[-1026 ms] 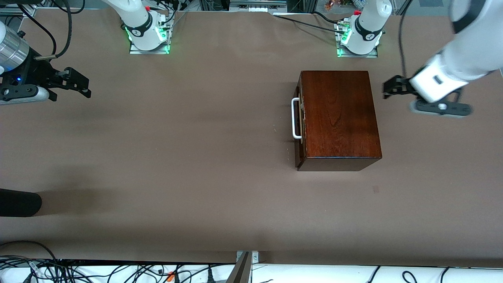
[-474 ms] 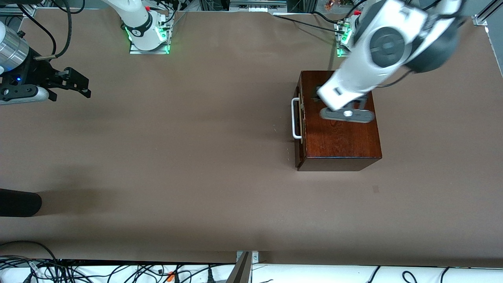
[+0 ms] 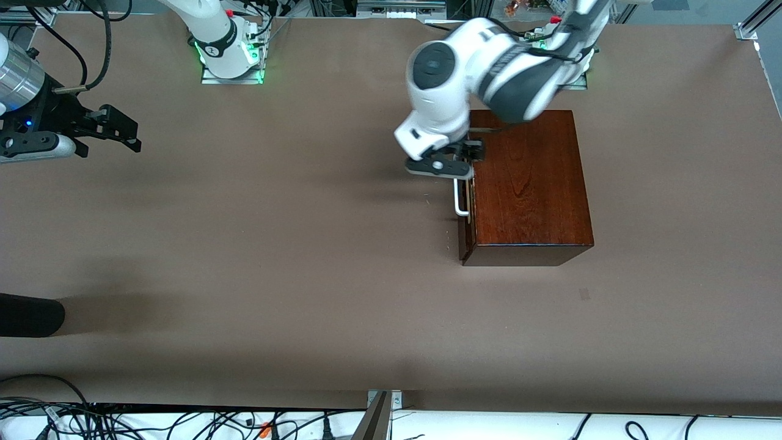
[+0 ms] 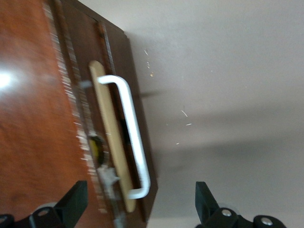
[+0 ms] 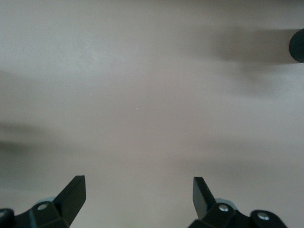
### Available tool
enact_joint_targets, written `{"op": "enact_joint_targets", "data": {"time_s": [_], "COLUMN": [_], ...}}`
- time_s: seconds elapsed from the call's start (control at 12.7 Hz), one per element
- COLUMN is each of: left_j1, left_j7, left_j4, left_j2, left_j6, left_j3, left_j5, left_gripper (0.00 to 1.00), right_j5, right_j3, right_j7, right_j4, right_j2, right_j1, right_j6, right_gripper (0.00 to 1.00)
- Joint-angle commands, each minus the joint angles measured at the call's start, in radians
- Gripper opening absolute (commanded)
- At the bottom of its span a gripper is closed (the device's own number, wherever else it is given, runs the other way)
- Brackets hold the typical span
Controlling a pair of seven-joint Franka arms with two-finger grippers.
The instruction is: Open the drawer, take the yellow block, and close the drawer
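The dark reddish-brown wooden box [image 3: 525, 177] stands on the table toward the left arm's end. Its drawer [image 3: 465, 241] looks shut, its front facing the right arm's end. The white bar handle [image 3: 457, 198] shows on it. My left gripper [image 3: 467, 153] is open, over the end of the handle farther from the front camera. In the left wrist view the handle [image 4: 133, 128] and the drawer front [image 4: 121, 61] lie between the open fingers of my left gripper [image 4: 140, 194]. The yellow block is hidden. My right gripper [image 3: 119, 131] waits open at the right arm's end, over bare table [image 5: 137, 190].
A black rounded object [image 3: 30, 315] juts in at the right arm's end, nearer the front camera; it shows in the right wrist view [image 5: 298, 45]. Cables [image 3: 183, 421] lie along the table's near edge. The brown table [image 3: 275, 244] is bare between the arms.
My left arm has swung from the left arm's end of the table, across the box top, to over the drawer handle. The right arm and the box have not moved.
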Motion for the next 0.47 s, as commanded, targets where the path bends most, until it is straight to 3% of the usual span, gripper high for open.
{"op": "enact_joint_targets", "data": {"time_s": [0.0, 0.39], "left_j1": [-0.025, -0.051], "left_j7": [-0.126, -0.18], "left_j4": [0.063, 0.063], "left_j2": [0.085, 0.126], "left_j6": [-0.009, 0.011], "left_j3": [0.006, 0.01], "left_j5": [0.044, 0.158], "left_gripper": [1.0, 1.0], "right_j5": [0.016, 0.016], "right_j3": [0.002, 0.002], "right_j7": [0.008, 0.006], "right_j4": [0.007, 0.007], "right_j2": [-0.005, -0.005], "right_j1": [-0.005, -0.005], "right_j6": [-0.015, -0.015], "right_gripper": [1.0, 1.0]}}
